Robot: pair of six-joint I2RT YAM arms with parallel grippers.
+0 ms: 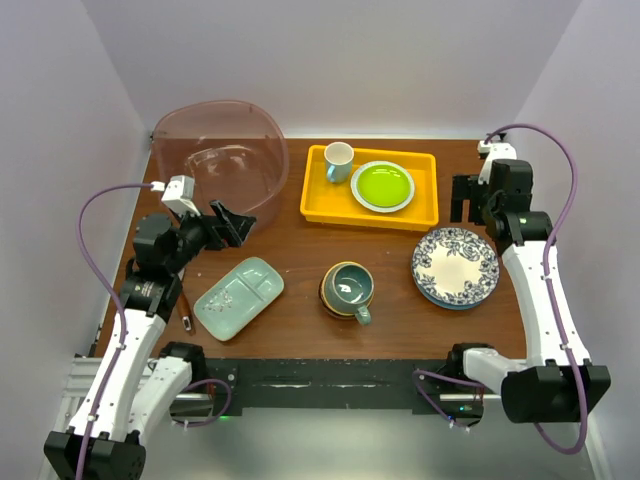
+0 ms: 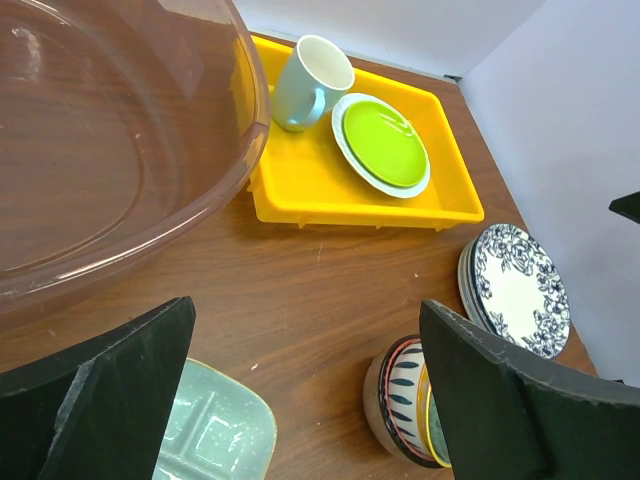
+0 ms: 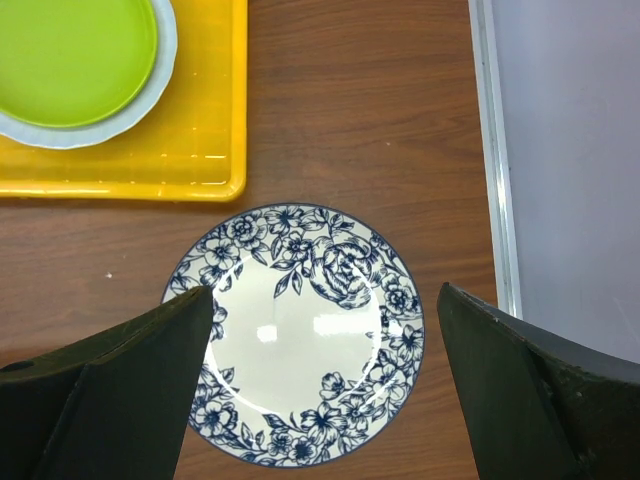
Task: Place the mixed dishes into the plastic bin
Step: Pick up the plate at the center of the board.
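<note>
Left end effector (image 2: 305, 400) wide open, empty; pale green divided tray (image 2: 215, 435) just below-left, stacked bowls (image 2: 398, 395) holding teal mug (image 1: 349, 285) right, plastic bin (image 2: 100, 150) ahead-left. Right end effector (image 3: 325, 400) wide open, empty, over blue floral plate (image 3: 300, 340).

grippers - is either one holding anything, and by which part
Nothing is held. The left gripper is open and empty beside the bin. The right gripper is open above the floral plate, not gripping it.
</note>
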